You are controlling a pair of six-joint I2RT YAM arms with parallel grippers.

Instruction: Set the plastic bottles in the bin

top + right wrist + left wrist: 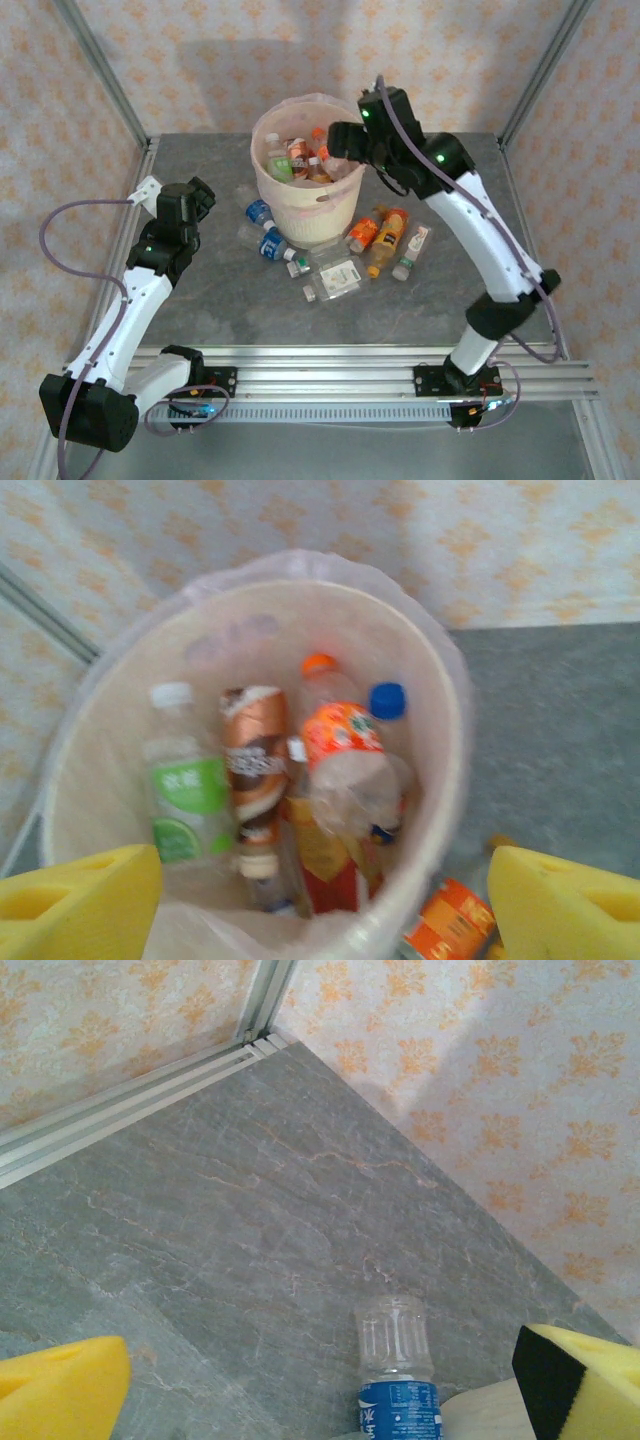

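The cream bin with its pink liner stands mid-table and holds several bottles. My right gripper hovers open over the bin's right rim with nothing between its fingers. In the right wrist view, open right gripper looks down into the bin at a green-labelled bottle, a brown one and an orange-labelled one. Several bottles lie on the table: two blue-labelled, orange ones. My left gripper is open, left of the bin; a blue-labelled bottle lies ahead of it.
A crushed clear bottle, a green-capped one and a white-and-green one lie in front of the bin. Patterned walls with metal frame posts close in the grey table on three sides.
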